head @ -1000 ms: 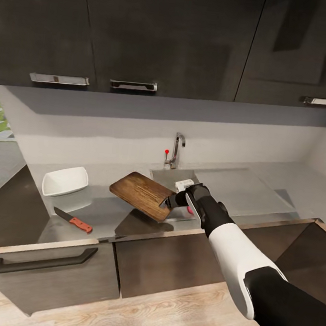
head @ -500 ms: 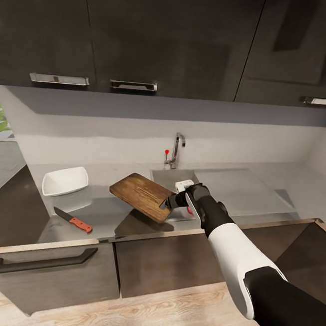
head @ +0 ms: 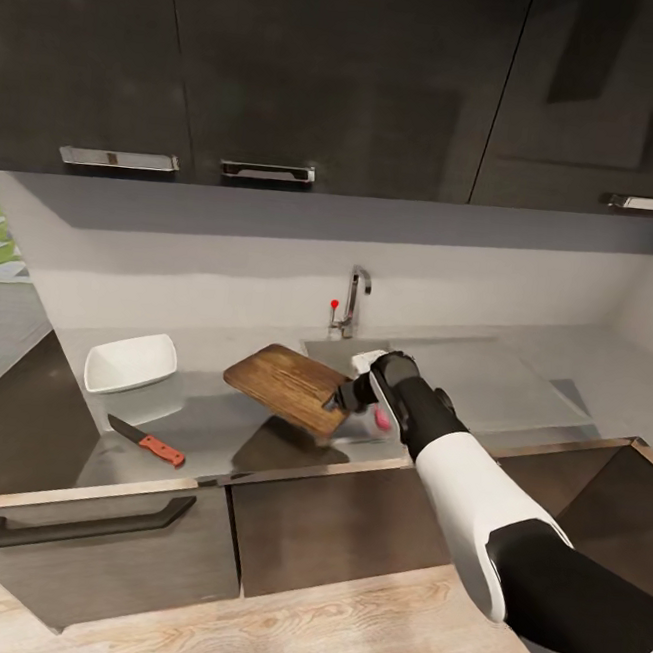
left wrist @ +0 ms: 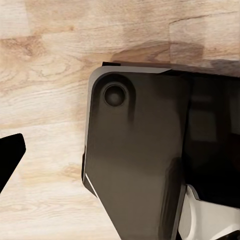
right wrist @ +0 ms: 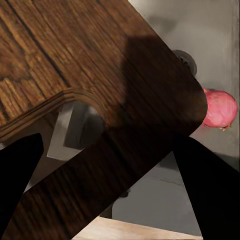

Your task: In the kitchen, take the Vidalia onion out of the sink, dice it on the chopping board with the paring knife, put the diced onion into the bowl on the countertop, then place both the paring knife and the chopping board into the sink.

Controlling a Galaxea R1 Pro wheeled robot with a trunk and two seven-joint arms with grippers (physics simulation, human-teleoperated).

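Right now the right gripper (head: 341,398) is clenched on the chopping board (head: 288,386), holding it tilted over the sink (head: 336,353). Onion (right wrist: 220,109) is undiced in the basin; knife (head: 146,439) and bowl (head: 131,361) (untouched) wait on the countertop (head: 201,424). Nearly everything's left.

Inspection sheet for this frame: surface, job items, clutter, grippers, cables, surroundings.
Surface: grey countertop with steel sink.
Job's things: board lifted and tilted, partly over the sink; onion in the sink near the drain; knife lying on the countertop; bowl behind it, appears empty.
Clutter: nothing seen.
Grippers: right gripper shut on the board's edge; left gripper state unclear.
Cables: nothing seen.
Surroundings: dark upper cabinets, tap, wooden floor.
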